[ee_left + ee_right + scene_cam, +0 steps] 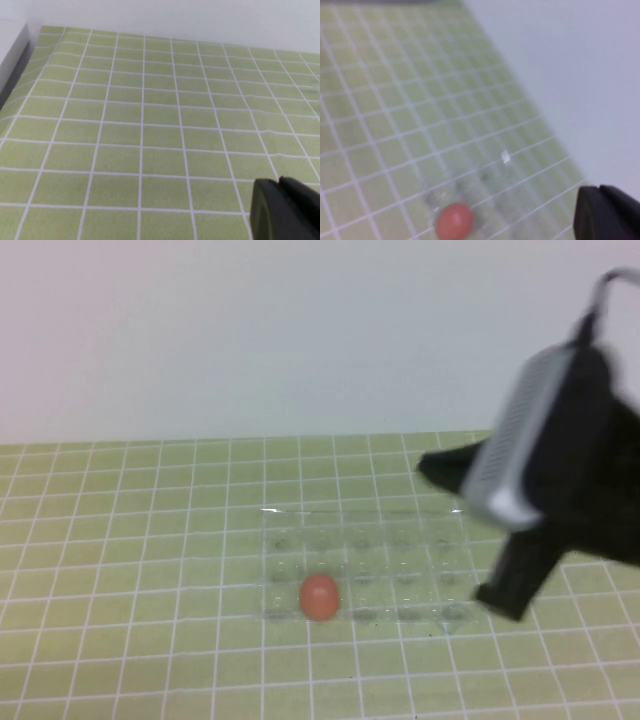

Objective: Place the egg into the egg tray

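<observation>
The reddish-orange egg [319,596] sits in the second cup from the left in the near row of the clear plastic egg tray [400,558] on the green grid mat. My right gripper [432,468] hangs raised over the tray's far right side, away from the egg, with its fingers together and nothing between them. In the right wrist view the egg [454,221] and the tray [485,175] lie below the shut gripper [600,192]. My left gripper [279,181] is shut and empty over bare mat. It does not show in the high view.
The green grid mat [130,540] covers the table up to a white wall [300,330] at the back. A pale raised edge [10,50] borders the mat in the left wrist view.
</observation>
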{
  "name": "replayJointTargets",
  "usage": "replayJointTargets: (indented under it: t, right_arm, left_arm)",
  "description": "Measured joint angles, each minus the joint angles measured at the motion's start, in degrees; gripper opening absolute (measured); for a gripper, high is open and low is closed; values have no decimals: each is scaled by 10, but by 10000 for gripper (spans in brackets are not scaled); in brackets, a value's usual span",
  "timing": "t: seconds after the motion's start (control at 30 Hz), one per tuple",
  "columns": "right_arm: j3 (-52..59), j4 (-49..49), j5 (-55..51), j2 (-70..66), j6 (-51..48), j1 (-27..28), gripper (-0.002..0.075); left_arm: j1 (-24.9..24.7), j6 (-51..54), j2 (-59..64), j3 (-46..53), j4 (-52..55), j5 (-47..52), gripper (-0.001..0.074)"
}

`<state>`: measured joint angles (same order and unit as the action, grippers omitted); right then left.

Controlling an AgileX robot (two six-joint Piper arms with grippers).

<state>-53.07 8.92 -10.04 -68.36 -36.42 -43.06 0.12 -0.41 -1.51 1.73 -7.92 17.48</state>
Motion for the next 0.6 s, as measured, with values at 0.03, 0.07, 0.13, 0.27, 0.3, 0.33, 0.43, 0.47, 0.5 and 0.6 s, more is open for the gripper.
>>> replayJointTargets:
  t: [0.03,0.07,0.13,0.27,0.3,0.33,0.43,0.47,0.5,0.6]
  right_arm:
    - [0,0,-6,25,-2,2,-1]
    - [0,0,-14,44,-2,5,-1]
    - [0,0,-21,87,-2,6,-1]
    - [0,0,-26,138,-2,6,-1]
    - [0,0,-26,146,-2,6,-1]
    - [0,0,-26,150,-2,6,-1]
    - [0,0,-28,154,-2,6,-1]
    - [0,0,-29,153,-2,6,-1]
    - [0,0,-31,151,-2,6,-1]
    - [0,-11,-31,142,-20,7,-1]
  left_arm:
    - [0,0,0,0,0,0,0]
    - [0,0,0,0,0,0,0]
    - [0,0,0,0,0,0,0]
    - [0,0,0,0,0,0,0]
    - [0,0,0,0,0,0,0]
    - [0,0,0,0,0,0,0]
    - [0,0,0,0,0,0,0]
    - [0,0,0,0,0,0,0]
    - [0,0,0,0,0,0,0]
    - [0,0,0,0,0,0,0]
